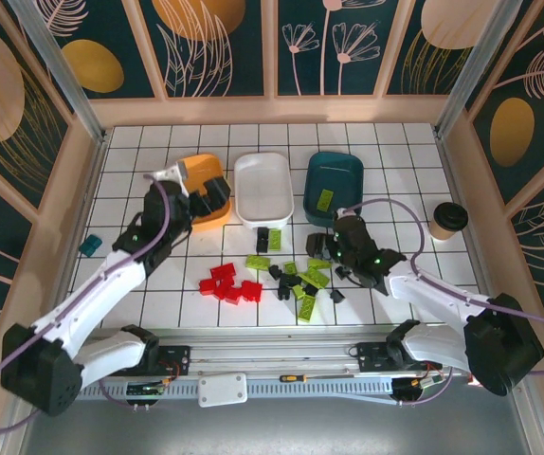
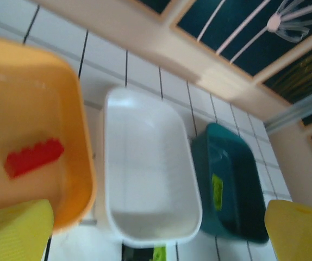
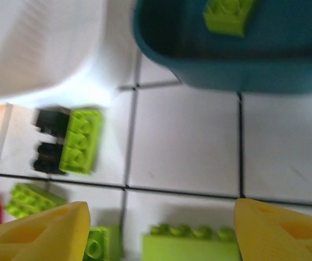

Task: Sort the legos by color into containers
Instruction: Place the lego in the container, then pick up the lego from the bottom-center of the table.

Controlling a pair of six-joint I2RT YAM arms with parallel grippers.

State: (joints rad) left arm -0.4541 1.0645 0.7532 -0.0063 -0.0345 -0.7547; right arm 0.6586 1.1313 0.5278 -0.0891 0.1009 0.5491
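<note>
The left fingers (image 2: 14, 231) stand wide and empty above the orange tray (image 2: 82, 179), a red brick (image 2: 33, 156) lying in it just below them, so that drop looks done. The right fingers (image 3: 286, 231) are apart, holding nothing, a long lime brick (image 3: 191, 247) on the surface (image 3: 183, 141) between their tips and the teal tray (image 3: 226, 70) just ahead. Next, I judge, they must lower squarely and close on that brick, then carry it forward.

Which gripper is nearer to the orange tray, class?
Left. The left gripper hangs over the orange tray's right side; the right gripper is well off to the right, above the loose bricks in front of the teal tray.
</note>
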